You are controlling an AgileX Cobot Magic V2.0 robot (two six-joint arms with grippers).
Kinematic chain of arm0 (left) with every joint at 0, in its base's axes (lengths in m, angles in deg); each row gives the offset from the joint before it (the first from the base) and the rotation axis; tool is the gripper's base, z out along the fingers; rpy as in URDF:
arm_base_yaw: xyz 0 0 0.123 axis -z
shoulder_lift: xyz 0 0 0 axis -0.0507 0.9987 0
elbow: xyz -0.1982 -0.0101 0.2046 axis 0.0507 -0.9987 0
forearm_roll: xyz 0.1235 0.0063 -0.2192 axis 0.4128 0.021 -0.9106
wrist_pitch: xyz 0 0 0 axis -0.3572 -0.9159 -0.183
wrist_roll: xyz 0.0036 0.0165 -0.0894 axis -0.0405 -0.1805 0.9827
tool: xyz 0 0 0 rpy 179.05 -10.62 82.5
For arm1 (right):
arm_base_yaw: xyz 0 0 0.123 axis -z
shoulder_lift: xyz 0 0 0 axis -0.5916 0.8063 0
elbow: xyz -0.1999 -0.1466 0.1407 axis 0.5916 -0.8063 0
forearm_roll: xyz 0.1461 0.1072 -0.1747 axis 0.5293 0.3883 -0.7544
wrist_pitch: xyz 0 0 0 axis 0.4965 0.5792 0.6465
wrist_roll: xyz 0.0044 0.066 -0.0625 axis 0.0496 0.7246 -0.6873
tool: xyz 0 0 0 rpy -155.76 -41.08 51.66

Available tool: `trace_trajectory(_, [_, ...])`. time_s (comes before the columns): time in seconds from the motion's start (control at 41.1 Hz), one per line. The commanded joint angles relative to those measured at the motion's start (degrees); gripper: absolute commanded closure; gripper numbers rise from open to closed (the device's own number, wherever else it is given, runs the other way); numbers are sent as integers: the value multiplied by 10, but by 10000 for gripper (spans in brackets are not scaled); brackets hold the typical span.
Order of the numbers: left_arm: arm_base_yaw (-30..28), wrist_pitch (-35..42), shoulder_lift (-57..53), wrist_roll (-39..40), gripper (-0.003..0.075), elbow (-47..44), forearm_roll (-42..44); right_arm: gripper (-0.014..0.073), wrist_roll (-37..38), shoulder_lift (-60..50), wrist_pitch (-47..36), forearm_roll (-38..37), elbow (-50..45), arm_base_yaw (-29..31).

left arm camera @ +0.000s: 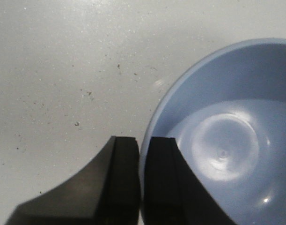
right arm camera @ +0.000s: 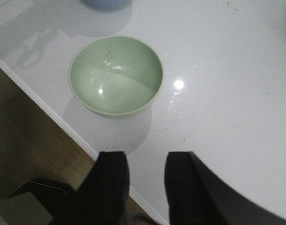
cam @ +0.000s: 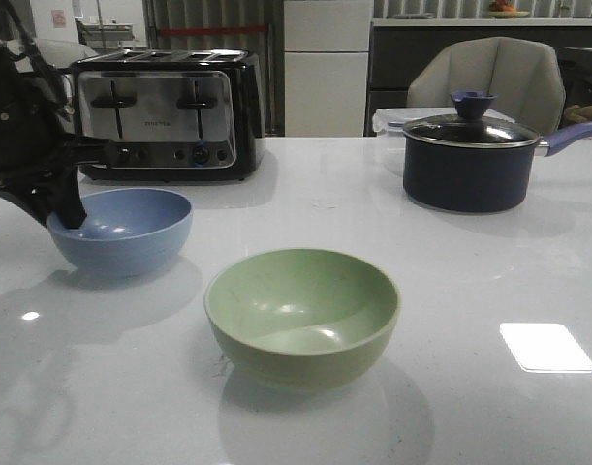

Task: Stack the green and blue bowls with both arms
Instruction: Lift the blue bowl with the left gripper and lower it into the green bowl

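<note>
Pinching blue bowl [cam: 121,232] rim, left gripper [left arm camera: 142,183]; right gripper [right arm camera: 146,187] parted above table.

Blue bowl [cam: 121,232] upright, far left; green bowl [cam: 302,315] upright, centre, apart.

Left gripper [left arm camera: 141,183] has its jaws nearly closed, pointing down; right gripper [right arm camera: 146,187] jaws parted.

Back left of the white table [cam: 489,291] there's a chrome and black four-slot toaster [cam: 165,114], levers up. Over on the back right sits a dark navy saucepan [cam: 467,172] with a glass lid [cam: 472,128] and a purple knob and handle. Behind it is a clear plastic container [cam: 390,120], then a grey padded chair [cam: 489,79]. Wood floor [right arm camera: 21,140] shows below the table edge.
</note>
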Motion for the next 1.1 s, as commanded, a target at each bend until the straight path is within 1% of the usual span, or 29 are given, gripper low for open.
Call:
trace_trajectory(0.0, [-1,-10,-54,-15,627,23,-8,252,-6,-3,-35,-2,16,0])
trace_trajectory(0.171, [4,-42,-122,-28,627,13,-10,252,-6,-3,-35,-2,16,0])
trace_trajectory(0.292, [25,-40,-188,-48,627,-23,-14,252,-6,-3,-35,-2,16,0])
trace_trajectory(0.438, [69,-40,-254,-55,627,-49,-20,252,-6,-3,-35,-2,16,0])
trace_trajectory(0.56, [125,-40,-290,-57,627,-64,-20,252,-6,-3,-35,-2,16,0])
trace_trajectory(0.828, [226,-29,-281,-57,627,-85,-29,252,-6,-3,-35,-2,16,0])
trace_trajectory(0.95, [248,-9,-258,-57,627,-85,-35,252,-6,-3,-35,-2,16,0])
trace_trajectory(1.023, [249,1,-243,-60,627,-85,-54,252,-6,-3,-35,-2,16,0])
trace_trajectory(1.072, [248,6,-232,-76,627,-85,-67,252,-6,-3,-35,-2,16,0])
